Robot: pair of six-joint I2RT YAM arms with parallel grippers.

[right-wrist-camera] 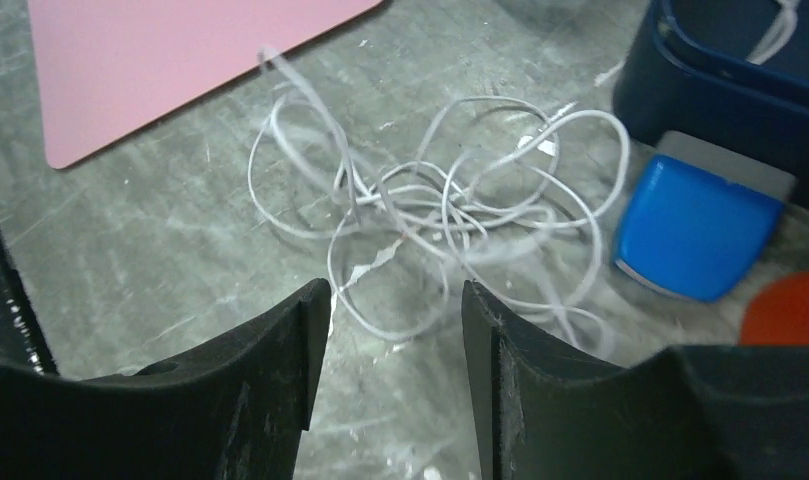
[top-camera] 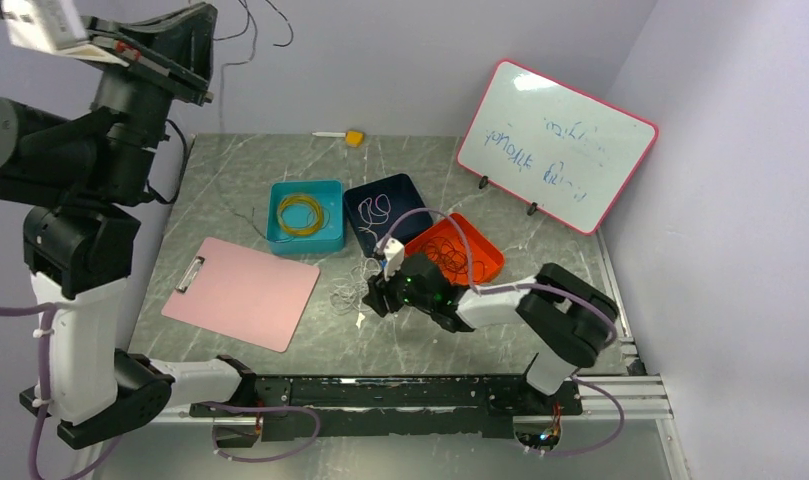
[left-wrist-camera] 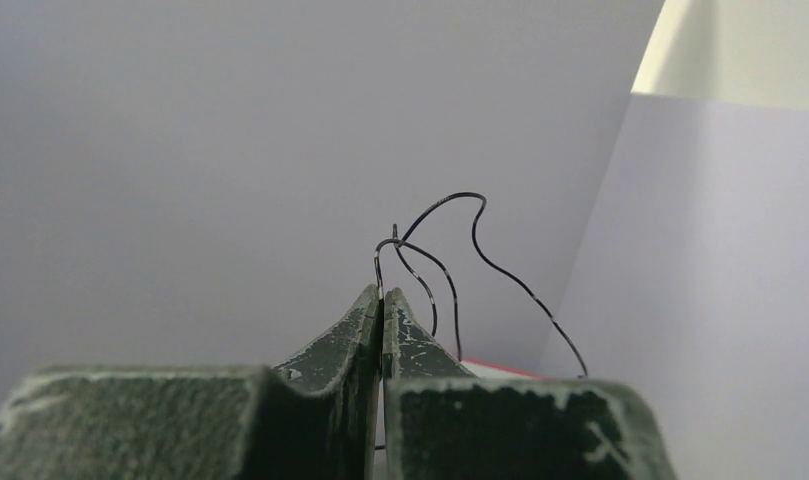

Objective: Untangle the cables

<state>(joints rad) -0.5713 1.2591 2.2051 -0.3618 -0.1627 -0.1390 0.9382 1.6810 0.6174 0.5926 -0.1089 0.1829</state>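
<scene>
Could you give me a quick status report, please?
Left hand shut on dark cable, raised. Right hand open above white cable tangle. Blue object beside tangle.

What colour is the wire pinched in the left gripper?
Dark, almost black. The wire shows best in the left wrist view, looping above the left gripper.

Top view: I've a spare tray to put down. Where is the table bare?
Bare marble lies between the pink clipboard and the near rail, and along the back edge behind the teal tray. Crowded: in front of the navy tray, where the right gripper meets the white cable tangle.
</scene>
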